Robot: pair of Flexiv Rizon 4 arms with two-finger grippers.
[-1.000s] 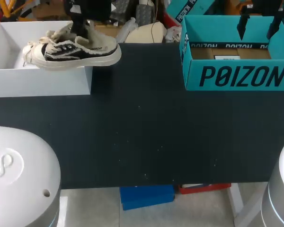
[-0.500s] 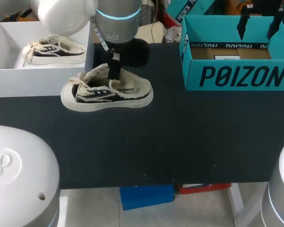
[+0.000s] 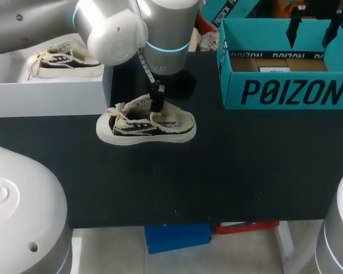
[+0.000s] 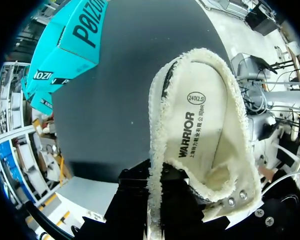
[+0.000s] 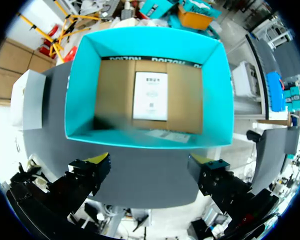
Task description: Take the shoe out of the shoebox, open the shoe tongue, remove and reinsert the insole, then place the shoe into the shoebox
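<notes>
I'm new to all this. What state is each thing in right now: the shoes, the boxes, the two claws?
Shoe: out of its box, upright, insole in, gripped at its collar.
Second shoe: lying in the white box.
White box: open.
Teal box: open, no shoe inside.
Left claw: shut on the shoe.
Right claw: open, above the teal box, holding nothing.

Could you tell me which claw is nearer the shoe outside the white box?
Left. The left claw grips the shoe; the right claw hangs over the teal box.
</notes>
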